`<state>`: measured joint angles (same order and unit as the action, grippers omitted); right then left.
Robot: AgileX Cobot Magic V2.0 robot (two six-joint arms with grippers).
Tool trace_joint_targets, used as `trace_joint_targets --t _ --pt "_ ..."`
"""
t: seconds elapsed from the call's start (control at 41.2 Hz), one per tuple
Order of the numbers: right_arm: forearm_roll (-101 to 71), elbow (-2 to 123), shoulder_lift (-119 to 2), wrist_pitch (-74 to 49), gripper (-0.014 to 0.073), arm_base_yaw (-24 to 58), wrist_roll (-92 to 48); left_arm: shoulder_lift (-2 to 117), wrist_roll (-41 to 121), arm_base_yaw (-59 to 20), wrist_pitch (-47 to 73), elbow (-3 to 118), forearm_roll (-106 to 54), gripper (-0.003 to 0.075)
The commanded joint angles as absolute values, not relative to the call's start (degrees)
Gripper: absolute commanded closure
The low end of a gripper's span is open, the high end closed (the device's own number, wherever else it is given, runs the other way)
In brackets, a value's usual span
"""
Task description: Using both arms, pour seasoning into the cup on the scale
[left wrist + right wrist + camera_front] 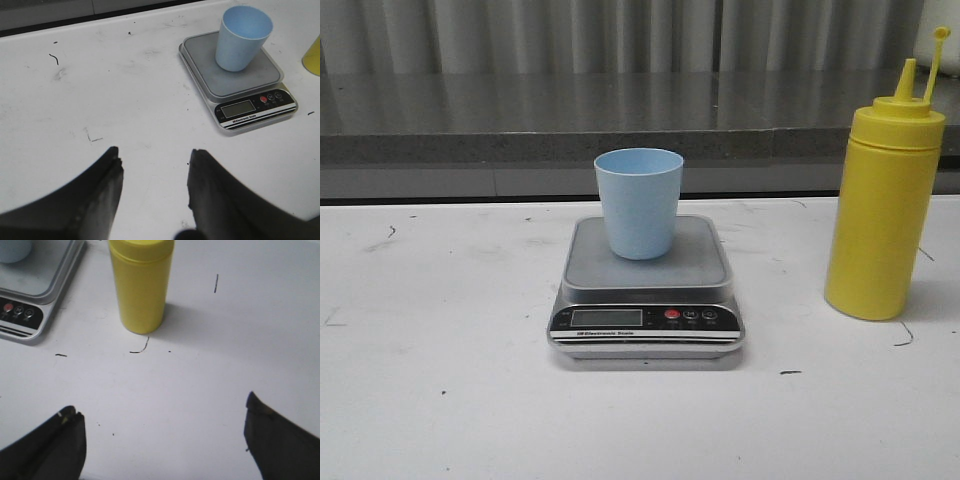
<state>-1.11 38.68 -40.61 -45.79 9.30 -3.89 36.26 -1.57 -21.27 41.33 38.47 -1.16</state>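
The cup [639, 203] stands upright on the scale [646, 290] at frame centre; the bottle [885, 200] stands at right on the white surface [440, 330]; both grippers, left [154, 172] and right [162, 425], hold their jaws open, empty.

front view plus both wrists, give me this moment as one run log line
cup: upright on scale | seasoning bottle: upright on table, uncapped, untouched | left pincer: open, empty | right pincer: open, facing bottle
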Motion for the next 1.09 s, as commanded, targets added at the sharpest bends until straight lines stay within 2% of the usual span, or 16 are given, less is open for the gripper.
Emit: trace_joint_targets --t 0.0,0.243,0.388,0.704,1.068 --pt "-1.1 43.0 -43.8 -43.0 -0.007 11.5 -4.7 36.2 -1.8 -21.2 37.6 40.0 -1.7 0.0407" --pt "-5.4 41.8 -52.9 -29.2 -0.007 12.8 -4.7 36.2 -1.8 -21.2 37.6 40.0 -1.7 0.0407" --pt "-10.8 33.9 -55.5 -11.9 -0.007 12.9 -4.7 36.2 -1.8 -21.2 37.6 40.0 -1.7 0.0407" --pt "-10.7 16.2 -63.4 26.7 -0.007 14.4 -3.0 36.2 -1.8 -21.2 37.6 40.0 -1.7 0.0407" --pt "-8.4 15.2 -83.3 57.2 -0.007 15.6 0.0 36.2 -1.8 -21.2 37.6 40.0 -1.7 0.0407"
